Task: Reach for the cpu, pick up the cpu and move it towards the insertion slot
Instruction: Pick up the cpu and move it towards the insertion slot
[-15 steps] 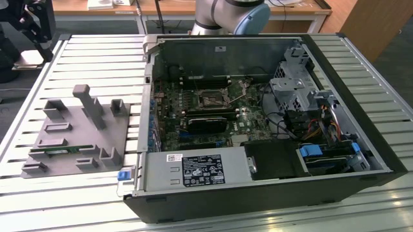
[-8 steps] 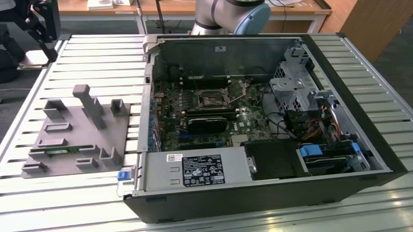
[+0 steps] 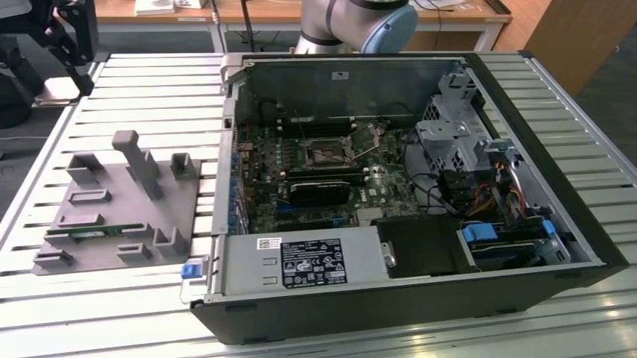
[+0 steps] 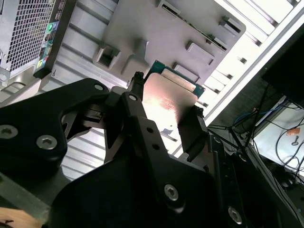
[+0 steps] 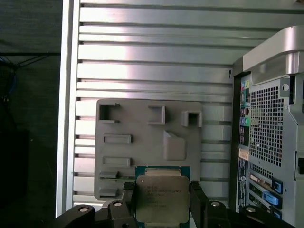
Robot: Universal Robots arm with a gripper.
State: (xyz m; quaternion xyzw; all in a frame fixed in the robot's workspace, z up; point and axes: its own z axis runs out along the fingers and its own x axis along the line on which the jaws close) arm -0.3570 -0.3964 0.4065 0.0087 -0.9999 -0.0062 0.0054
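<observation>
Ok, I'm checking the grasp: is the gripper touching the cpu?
Touching. In the first wrist view the gripper has a finger against each side of the cpu, no gap showing.

In the exterior view the computer case (image 3: 418, 313) lies open on the counter (image 3: 149, 89). The tray (image 3: 119, 205) lies on the same counter at nine o'clock from the case, just beside its wall. The memory stick (image 3: 100, 233) lies in the tray, toward seven o'clock. Inside the case the insertion slot (image 3: 324, 154) sits on the board, with the drive cage (image 3: 453, 142) at three o'clock from it. The arm's base (image 3: 348, 26) stands at twelve o'clock, behind the case. In the first wrist view the cpu (image 5: 161, 204) sits between the fingers of the claw (image 5: 162, 192), with the tray behind it.
</observation>
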